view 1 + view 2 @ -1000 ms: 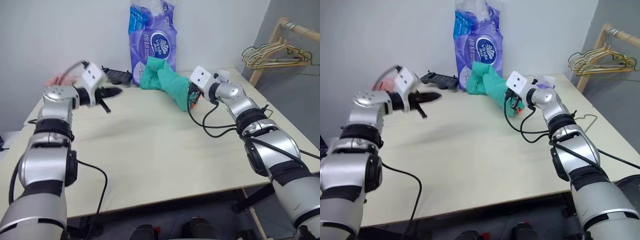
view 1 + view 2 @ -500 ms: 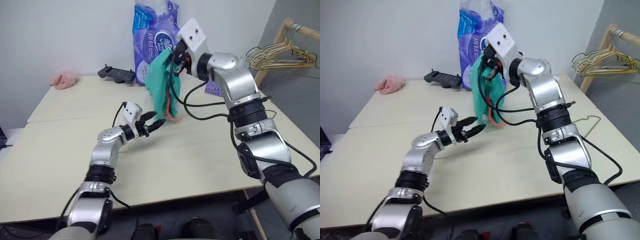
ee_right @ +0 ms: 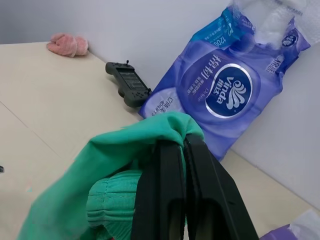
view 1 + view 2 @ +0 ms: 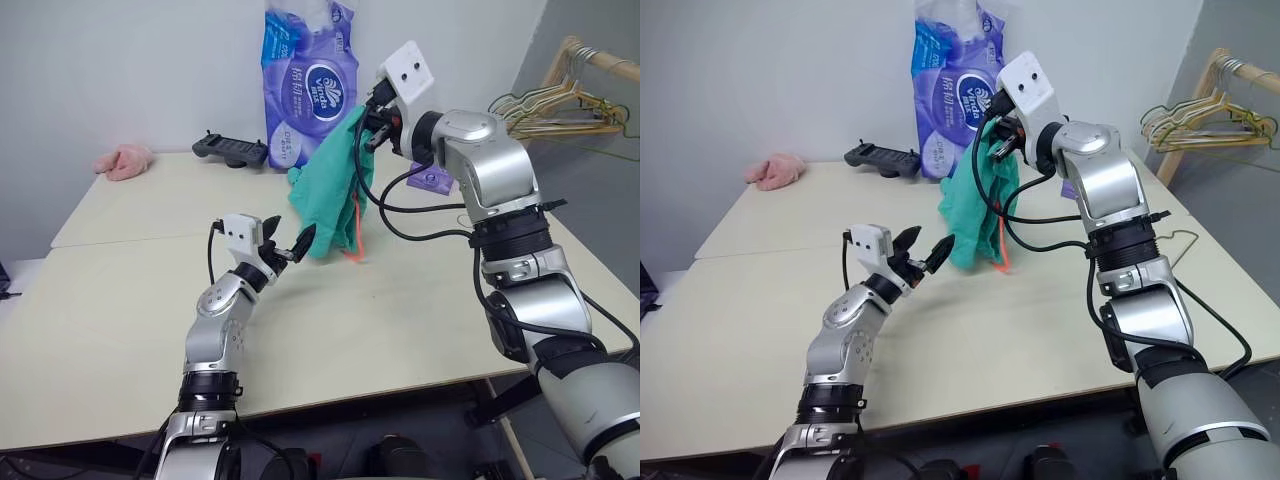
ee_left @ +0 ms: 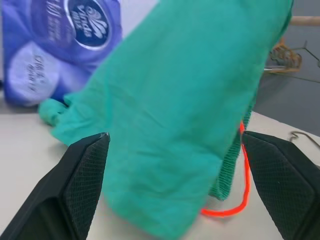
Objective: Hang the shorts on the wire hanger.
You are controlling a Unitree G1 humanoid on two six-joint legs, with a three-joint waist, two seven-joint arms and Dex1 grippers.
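One pair of teal-green shorts (image 4: 335,190) hangs above the table (image 4: 120,300), pinched near its upper fold by the right gripper (image 3: 176,165), whose two black fingers are pressed together on the cloth; the lower hem trails close to the tabletop, and one orange drawstring (image 5: 240,192) loops out beneath it. The left gripper (image 4: 288,245) sits just beside the hanging cloth with its two fingers (image 5: 82,170) spread wide on either side of the fabric, grasping nothing. One thin wire hanger (image 4: 1180,245) lies flat near the table's right edge, well apart from the shorts. Other items, counted: one purple pack of tissue rolls (image 4: 305,85) standing upright at the back against the wall; one black handheld controller (image 4: 230,148) just beside it; one small pink fuzzy cloth (image 4: 125,160) near the back left corner; one purple-and-white packet (image 4: 435,180), partly hidden behind the right arm. The surface is a pale beige tabletop with a seam running across it. The room has a plain light grey wall (image 4: 130,60); at the right stands one wooden rack (image 4: 575,60) carrying a bunch of pale hangers (image 4: 545,105), too tangled to count.
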